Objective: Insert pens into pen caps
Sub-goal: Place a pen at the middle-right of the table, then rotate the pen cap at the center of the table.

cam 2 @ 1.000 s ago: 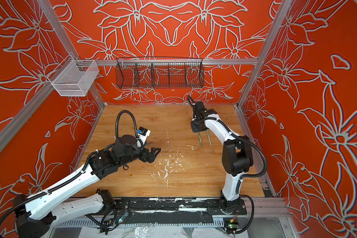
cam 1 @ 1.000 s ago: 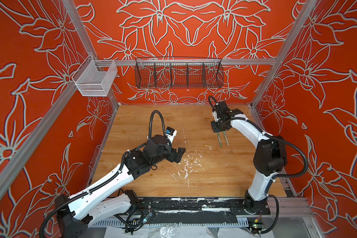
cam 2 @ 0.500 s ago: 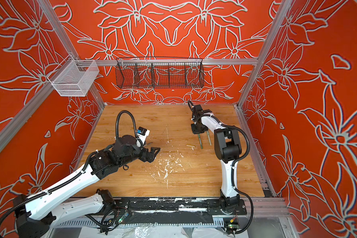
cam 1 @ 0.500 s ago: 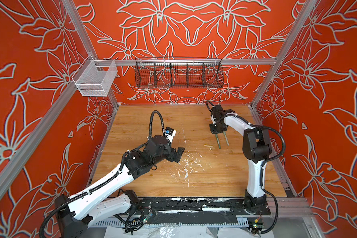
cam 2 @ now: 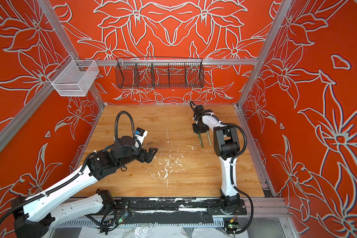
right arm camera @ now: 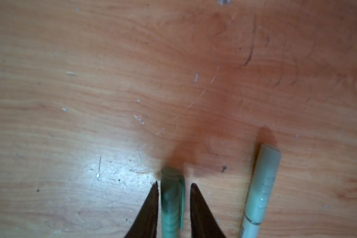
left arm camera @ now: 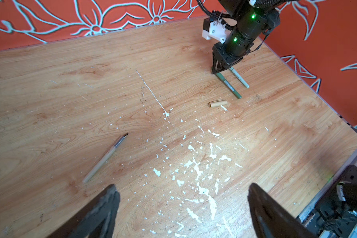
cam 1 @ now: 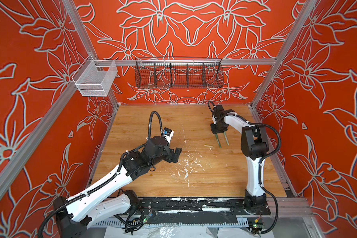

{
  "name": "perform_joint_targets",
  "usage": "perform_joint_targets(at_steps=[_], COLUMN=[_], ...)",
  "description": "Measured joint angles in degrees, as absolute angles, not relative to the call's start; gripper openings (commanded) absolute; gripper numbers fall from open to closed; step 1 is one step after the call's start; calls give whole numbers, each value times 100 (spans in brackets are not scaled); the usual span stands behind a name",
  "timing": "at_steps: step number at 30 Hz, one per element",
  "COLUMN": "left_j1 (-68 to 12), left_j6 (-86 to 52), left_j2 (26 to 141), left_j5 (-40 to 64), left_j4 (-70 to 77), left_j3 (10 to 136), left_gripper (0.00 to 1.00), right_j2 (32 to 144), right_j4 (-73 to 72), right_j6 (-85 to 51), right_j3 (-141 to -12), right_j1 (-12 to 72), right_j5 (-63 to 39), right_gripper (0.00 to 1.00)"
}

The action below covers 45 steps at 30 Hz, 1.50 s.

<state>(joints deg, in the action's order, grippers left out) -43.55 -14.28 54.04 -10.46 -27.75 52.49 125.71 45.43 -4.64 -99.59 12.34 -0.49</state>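
The right claw [right arm camera: 173, 184] hangs low at the far right of the table [cam 1: 214, 175]. Its fingers [right arm camera: 150, 206] stand narrowly parted on either side of the dark green pen [right arm camera: 171, 206], with a thin gap showing on each side, so it pinches nothing. That pen lies flat, its clip end between the fingertips. The mint pen [right arm camera: 260, 189] lies just beside it, almost parallel and not touching. The tan cap [left arm camera: 217, 103] lies alone near the dark green pen's other end, toward the middle of the table. The left claw [left arm camera: 183, 206] is spread wide and empty above the white flecks [left arm camera: 196, 171]. The tan pen [left arm camera: 105, 157] lies flat with its dark tip bare, close to one finger of the left claw and well apart from the tan cap
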Motion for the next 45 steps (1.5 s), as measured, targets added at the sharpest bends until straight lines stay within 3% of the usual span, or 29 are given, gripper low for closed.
perform_joint_targets(at_steps=[10,18,23,28,34,39,45], left_j1=[-4355,-4307,-3997,-3599,-3492,-3492,-3487], left_j6=[-1437,-1319,-1297,-1420,-1658,-1691,-1702], left_j2=[5207,5315,5376,5507,5627,5627,5487], left_j5=[-1247,-1406,-1472,-1341,-1194,-1125,-1149], left_j4=[-2930,-3024,-2971,-2906,-2689,-2630,-2661], left_j3=[5251,5494,5798,5756,5677,5651,5452], left_gripper=[97,97,97,97,97,97,97], right_j2=[12298,10108,9004,8785,8259,7944,8309], right_j4=[4425,3909,3625,3223,2679,2228,1656], right_j6=[-510,-834,-1225,-1634,-2147,-2397,-2646], right_j3=[-9808,-8545,-7494,-6292,-4925,-4646,-4644], right_j1=[1234,1306,1820,2340,2333,2333,2333], right_j5=[-191,-825,-952,-1026,-1061,-1037,-1109], right_gripper=[43,46,46,46,46,47,47])
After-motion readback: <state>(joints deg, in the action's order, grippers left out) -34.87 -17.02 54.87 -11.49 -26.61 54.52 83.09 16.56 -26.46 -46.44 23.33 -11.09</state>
